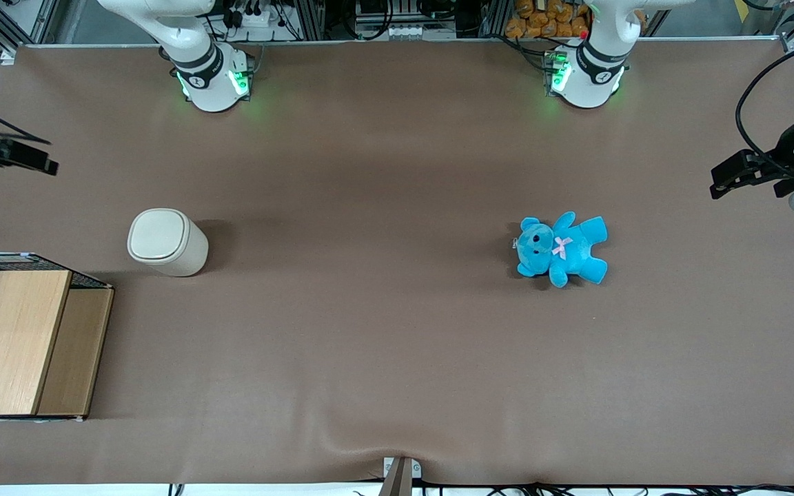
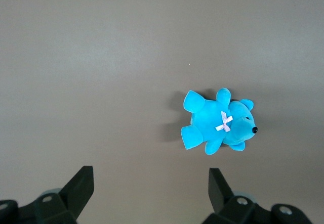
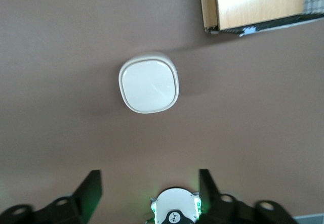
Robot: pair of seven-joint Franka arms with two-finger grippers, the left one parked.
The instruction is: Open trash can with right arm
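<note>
Gripper (image 3: 150,191) spread above smooth rounded-square trash can (image 3: 149,82) lid.

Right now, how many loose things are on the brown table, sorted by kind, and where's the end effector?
Bins: 1, small cream-white plastic trash can, lid shut.
Soft toys: 1, blue plush teddy bear.
Crates: 1, wood-panelled wire crate.
Total: 3.
Right arm's end effector is open, above the table, not touching the can.
</note>
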